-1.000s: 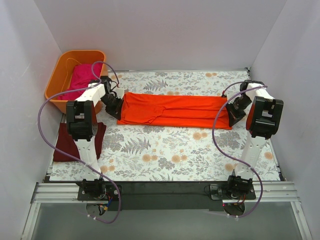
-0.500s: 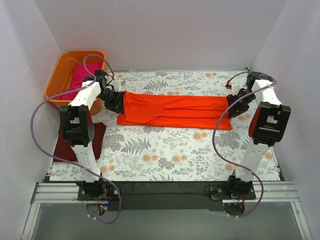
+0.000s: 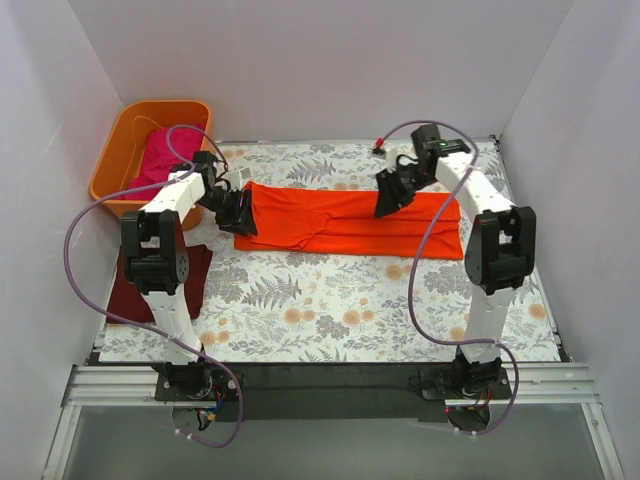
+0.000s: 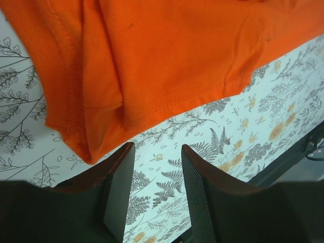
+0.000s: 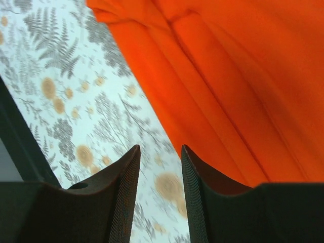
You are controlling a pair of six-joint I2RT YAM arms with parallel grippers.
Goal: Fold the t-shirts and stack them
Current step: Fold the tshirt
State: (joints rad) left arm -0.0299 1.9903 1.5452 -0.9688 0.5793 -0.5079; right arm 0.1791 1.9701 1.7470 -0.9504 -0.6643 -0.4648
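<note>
Strip of orange-red t-shirt (image 3: 345,220), already narrowed lengthwise, lies flat on the far half of the floral tablecloth (image 3: 330,300). Its long axis runs left to right across the table.

Left gripper (image 3: 240,215) sits at the strip's left short end. In the left wrist view the jaws stand parted with nothing between them. The hemmed corner of the cloth lies just past the fingertips, and bare floral surface shows in the gap.

Right gripper (image 3: 388,200) is over the strip a little right of mid-length, near its far long edge. Its jaws are also parted and empty. In the right wrist view the shirt's edge runs diagonally just beyond the fingers, with table showing under them.

Judgement: the next fold is probably across the short axis, one end carried over toward the other. The left claw is the nearer one to an end, with cloth directly ahead of it. The right end of the strip lies well clear of either claw.

Maroon t-shirt (image 3: 122,290) is a folded pad at the left near edge, partly behind the left arm. Magenta t-shirt (image 3: 160,152) is bunched inside the orange tub (image 3: 108,170) at the far left corner.

Surface is matte printed cloth, flat. White walls (image 3: 330,70) close in on three sides.
</note>
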